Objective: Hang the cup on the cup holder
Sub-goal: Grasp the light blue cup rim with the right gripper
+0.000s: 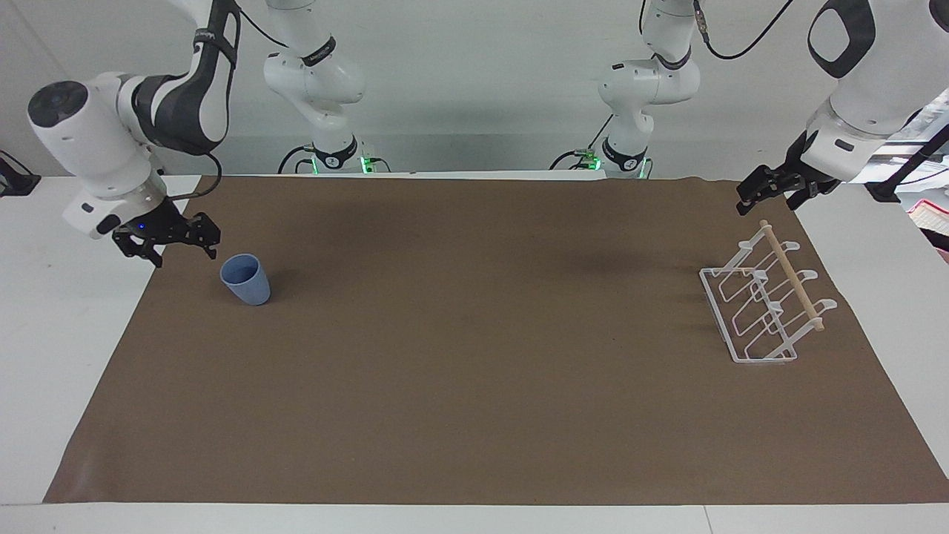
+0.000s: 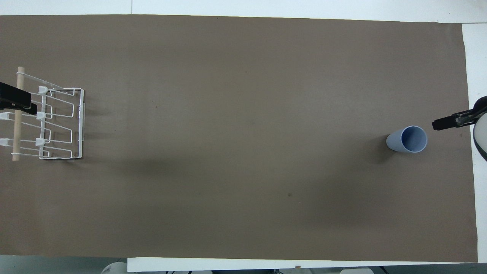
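My right pincer (image 1: 178,245) comes down over the brown mat near the table's (image 1: 44,311) edge at my right arm's end, still higher than the cup (image 1: 245,279) and not touching it; its fingers (image 1: 210,239) stand spread apart, empty. I judge this to be the reach, with the grasp not yet made. The next move calls for bringing the spread fingers around the cup's wall and closing without tipping it.

The cup stands upright on the mat, mouth up, light blue, tapered toward its base, plain and without a handle, so I must hold it by the body or the rim.

My left pincer (image 1: 767,194) waits in the air over the mat's corner at my left arm's end, close to my edge of the table; it holds nothing, and its fingers stand open. The cup holder (image 1: 764,300) sits on the mat at that same end, a white wire rack with looped prongs and a wooden dowel along its top, bare of cups.
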Action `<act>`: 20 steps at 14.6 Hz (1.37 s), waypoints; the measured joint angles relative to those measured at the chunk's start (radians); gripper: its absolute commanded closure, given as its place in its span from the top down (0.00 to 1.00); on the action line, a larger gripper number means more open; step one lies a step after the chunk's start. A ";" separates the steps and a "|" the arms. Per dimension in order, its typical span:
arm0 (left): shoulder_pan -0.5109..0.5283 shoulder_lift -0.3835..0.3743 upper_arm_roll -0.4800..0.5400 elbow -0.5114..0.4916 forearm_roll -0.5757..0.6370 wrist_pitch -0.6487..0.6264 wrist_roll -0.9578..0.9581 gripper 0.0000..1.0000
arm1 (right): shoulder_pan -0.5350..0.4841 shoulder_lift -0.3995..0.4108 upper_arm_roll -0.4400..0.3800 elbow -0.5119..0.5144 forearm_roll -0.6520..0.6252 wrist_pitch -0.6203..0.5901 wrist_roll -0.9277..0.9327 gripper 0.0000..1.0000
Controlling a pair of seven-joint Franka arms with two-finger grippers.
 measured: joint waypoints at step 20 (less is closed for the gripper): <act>0.002 -0.001 0.002 -0.001 0.000 -0.001 -0.035 1.00 | 0.003 0.063 0.008 -0.125 0.001 0.109 -0.050 0.00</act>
